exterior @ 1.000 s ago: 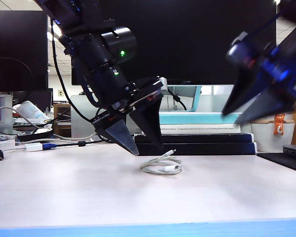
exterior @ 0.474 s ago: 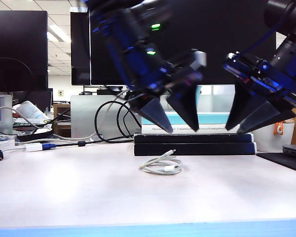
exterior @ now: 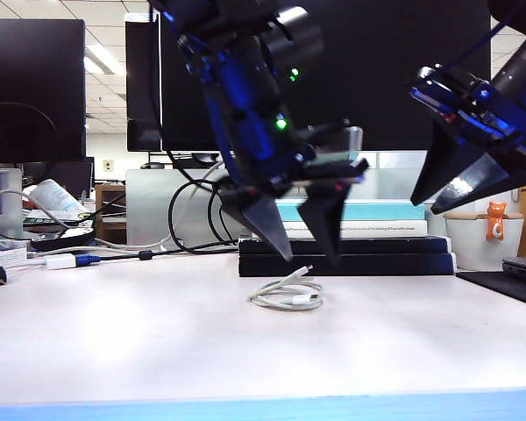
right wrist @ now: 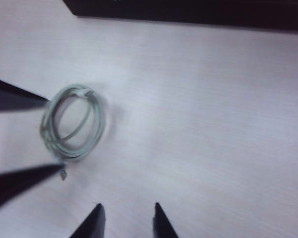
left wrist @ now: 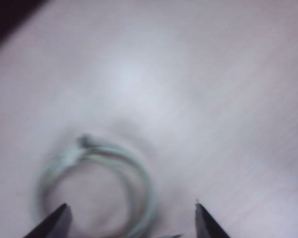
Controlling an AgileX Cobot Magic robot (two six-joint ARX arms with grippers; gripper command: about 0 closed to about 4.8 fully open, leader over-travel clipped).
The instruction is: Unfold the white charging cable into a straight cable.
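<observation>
White charging cable (exterior: 287, 295) lies coiled in a small loop on the white table (exterior: 158, 342), centre of the exterior view, just in front of the low stack of books. One plug end sticks up at about 1 o'clock from the coil. Left gripper (exterior: 302, 247) hangs directly above the coil, not touching, fingers spread wide; in its wrist view (left wrist: 131, 218) the blurred coil (left wrist: 97, 188) sits between the tips. Right gripper (exterior: 447, 195) is up in the air at 2 o'clock from the coil, well apart, jaws narrow with a small gap (right wrist: 126, 220), nothing held. Coil (right wrist: 73, 122) also visible in the right wrist view.
</observation>
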